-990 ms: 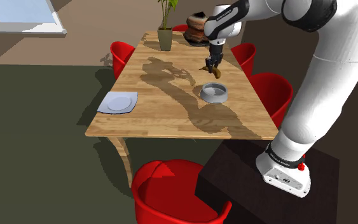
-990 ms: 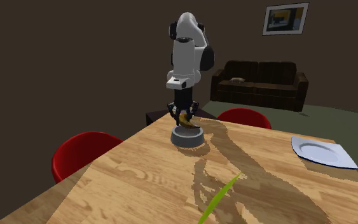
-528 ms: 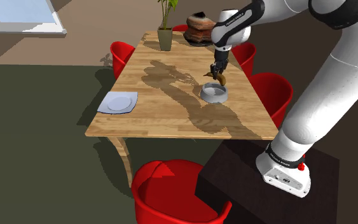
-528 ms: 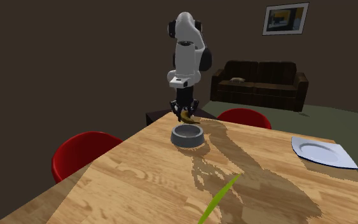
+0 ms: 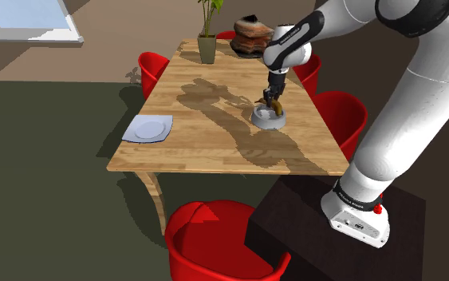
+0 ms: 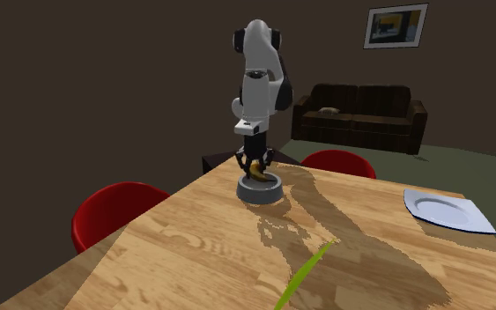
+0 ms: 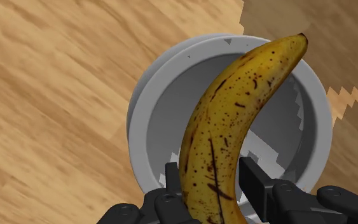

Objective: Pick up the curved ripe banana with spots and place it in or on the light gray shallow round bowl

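Has come down since half a second ago, bringing the banana [image 5: 276,104] from above the bowl [image 5: 268,122] to its rim, right of centre in the shoulder view. Grips the banana's near end with jaws clamped, a finger [image 7: 255,184] on each side. From the wrist, reveals dark spots and the curve spanning the grey bowl, tip over the rim. From the second exterior view, gives the curved banana slanting between the fingers, over the top of the bowl.

Spotted yellow banana [image 7: 219,127], over grey round bowl [image 7: 147,108]
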`<state>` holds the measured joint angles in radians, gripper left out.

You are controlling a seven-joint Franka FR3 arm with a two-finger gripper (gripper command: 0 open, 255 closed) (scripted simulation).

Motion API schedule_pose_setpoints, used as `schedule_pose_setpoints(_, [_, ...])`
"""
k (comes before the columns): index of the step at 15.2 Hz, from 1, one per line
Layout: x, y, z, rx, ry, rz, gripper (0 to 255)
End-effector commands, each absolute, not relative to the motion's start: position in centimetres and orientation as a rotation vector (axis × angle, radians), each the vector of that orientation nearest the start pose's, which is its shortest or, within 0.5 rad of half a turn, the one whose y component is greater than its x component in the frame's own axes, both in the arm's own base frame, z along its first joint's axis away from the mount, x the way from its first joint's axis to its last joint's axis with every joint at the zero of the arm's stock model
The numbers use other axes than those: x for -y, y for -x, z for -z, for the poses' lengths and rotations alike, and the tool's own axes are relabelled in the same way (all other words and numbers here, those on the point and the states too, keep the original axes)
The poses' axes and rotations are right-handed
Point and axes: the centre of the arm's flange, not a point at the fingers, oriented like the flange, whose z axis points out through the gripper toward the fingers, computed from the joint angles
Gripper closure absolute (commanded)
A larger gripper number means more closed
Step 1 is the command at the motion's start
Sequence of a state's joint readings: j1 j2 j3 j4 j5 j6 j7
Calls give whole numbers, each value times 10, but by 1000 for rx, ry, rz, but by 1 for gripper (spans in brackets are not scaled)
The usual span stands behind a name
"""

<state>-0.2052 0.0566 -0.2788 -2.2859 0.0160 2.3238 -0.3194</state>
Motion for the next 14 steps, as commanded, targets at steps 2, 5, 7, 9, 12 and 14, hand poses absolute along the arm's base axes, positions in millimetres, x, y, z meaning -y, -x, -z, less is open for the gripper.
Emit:
schedule_pose_setpoints(2, [241,-461,-311,-275,3127,-25,255])
schedule_pose_setpoints(5, [241,-460,-309,-275,3127,-25,255])
schedule_pose_setpoints(7, [241,-461,-309,-275,3127,-25,255])
schedule_pose_setpoints(9, [241,-461,-309,-275,3127,-25,255])
schedule_pose_setpoints(12, [241,-460,-309,-275,3127,-25,0])
schedule_pose_setpoints(14, [241,-460,-309,-275,3127,-25,0])
